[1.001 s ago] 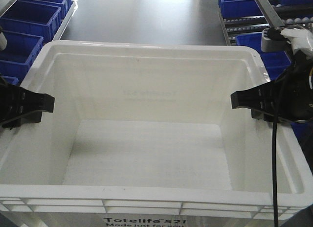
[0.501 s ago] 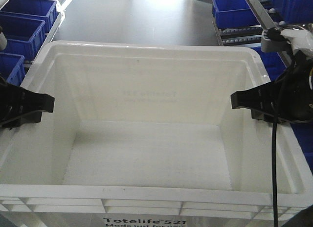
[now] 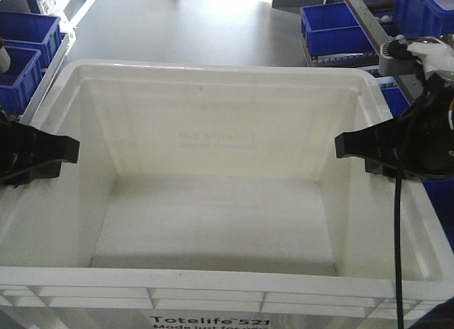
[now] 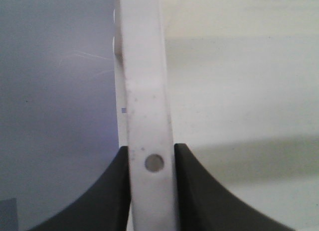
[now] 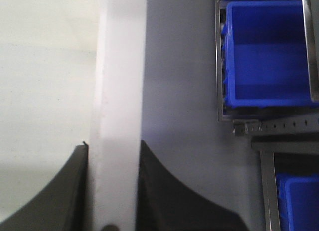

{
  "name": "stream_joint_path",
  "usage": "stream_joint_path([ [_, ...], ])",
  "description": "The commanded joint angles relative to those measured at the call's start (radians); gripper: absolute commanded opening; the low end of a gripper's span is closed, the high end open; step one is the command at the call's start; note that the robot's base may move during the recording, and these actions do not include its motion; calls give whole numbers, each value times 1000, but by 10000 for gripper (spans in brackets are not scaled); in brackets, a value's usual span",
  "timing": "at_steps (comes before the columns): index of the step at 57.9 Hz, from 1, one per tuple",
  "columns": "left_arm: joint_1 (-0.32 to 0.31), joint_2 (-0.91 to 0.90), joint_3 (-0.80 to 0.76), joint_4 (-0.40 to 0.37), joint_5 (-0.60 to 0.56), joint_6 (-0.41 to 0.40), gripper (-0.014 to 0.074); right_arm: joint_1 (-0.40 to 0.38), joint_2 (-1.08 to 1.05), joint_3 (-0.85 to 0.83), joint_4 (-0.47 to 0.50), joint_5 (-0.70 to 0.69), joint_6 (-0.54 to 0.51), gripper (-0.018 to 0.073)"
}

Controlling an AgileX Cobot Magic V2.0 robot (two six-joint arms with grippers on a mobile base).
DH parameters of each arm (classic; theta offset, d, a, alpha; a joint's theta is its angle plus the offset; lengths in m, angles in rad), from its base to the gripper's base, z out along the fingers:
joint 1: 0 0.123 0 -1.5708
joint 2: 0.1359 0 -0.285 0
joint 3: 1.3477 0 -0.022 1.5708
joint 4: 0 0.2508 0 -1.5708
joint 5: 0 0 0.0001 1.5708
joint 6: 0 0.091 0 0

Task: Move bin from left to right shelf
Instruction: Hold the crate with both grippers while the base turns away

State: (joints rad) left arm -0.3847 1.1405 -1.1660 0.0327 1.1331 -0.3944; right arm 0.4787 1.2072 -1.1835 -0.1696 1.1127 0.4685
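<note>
The bin is a large white tote with a ribbed rim and black print "Totelife 521" on its near side, empty inside, filling the front view. My left gripper is shut on the bin's left rim; the left wrist view shows both black fingers clamping the white rim with my gripper around it. My right gripper is shut on the right rim; in the right wrist view my gripper pinches the rim. The bin is held up between both arms.
Dark blue bins sit on racks at the left and at the right, also in the right wrist view. A metal shelf frame runs at the right. Grey floor lies ahead between the racks.
Both grippers keep the same hold on the bin. The background has slid: the blue bins and racks have shifted left and down, and more floor shows ahead.
</note>
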Motion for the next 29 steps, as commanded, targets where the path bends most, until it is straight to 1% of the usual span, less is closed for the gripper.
stream_joint_path([
  [1,-8,-33,-41,-39,-112,15,-6,-1,-26,-36,-53,-72,-19,-1],
  [29,-8,-33,-41,-39,-112,15,-6,-1,-26,-36,-52,-68,-19,-1],
])
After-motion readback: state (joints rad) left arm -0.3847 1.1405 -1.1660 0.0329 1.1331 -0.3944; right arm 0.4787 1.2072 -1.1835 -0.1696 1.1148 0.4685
